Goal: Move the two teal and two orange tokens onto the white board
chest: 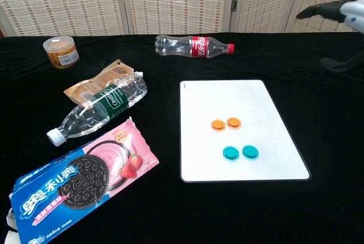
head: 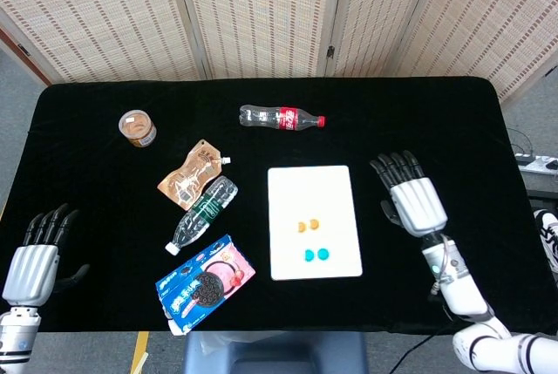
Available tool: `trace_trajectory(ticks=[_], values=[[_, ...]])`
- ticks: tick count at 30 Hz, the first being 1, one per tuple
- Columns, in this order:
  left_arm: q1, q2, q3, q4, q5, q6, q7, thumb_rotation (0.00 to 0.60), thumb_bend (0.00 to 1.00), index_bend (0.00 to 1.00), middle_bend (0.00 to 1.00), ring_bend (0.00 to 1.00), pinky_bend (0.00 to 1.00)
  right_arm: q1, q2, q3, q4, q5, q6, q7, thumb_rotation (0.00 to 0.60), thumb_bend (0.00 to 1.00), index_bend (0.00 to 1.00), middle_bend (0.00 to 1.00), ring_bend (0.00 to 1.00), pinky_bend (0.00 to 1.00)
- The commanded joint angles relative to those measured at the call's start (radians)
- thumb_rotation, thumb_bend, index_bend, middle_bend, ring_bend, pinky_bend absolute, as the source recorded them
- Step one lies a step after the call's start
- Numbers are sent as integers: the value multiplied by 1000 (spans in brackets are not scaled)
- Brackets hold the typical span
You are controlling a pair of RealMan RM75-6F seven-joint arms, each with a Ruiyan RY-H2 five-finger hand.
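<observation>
The white board (head: 314, 191) (chest: 250, 104) lies right of the table's middle. Two orange tokens (head: 307, 225) (chest: 225, 123) sit side by side near its centre, and two teal tokens (head: 316, 255) (chest: 239, 152) lie just nearer the front. My right hand (head: 410, 204) (chest: 340, 13) is open, raised off to the right of the board, fingers spread and holding nothing. My left hand (head: 35, 256) is open at the table's front left corner, far from the board.
A cola bottle (head: 281, 118) (chest: 192, 45) lies behind the board. Left of the board are a brown pouch (head: 190, 174), a clear water bottle (head: 201, 212), an Oreo pack (head: 206, 282) (chest: 74, 178) and a small tub (head: 138, 127).
</observation>
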Motion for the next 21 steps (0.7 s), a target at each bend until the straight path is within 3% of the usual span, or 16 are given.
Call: trace_trajectory(ticks=[1,11,21], values=[[-1,-1,-3,-3,-4,0,4,600,249,73,31,54,0,-104,76,-37,-10,-63,87,140,600,449,20,12,0,0],[10,-6,-12,-40,-20,27,55,600,250,65,29,54,0,-256,146,-111,-46,-154,214,217,600,449,0,0,0,0],[15,-29,-23,-58,-16,60,90,600,249,51,22,47,0,-358,148,-126,-36,-155,266,267,600,449,0,0,0,0]])
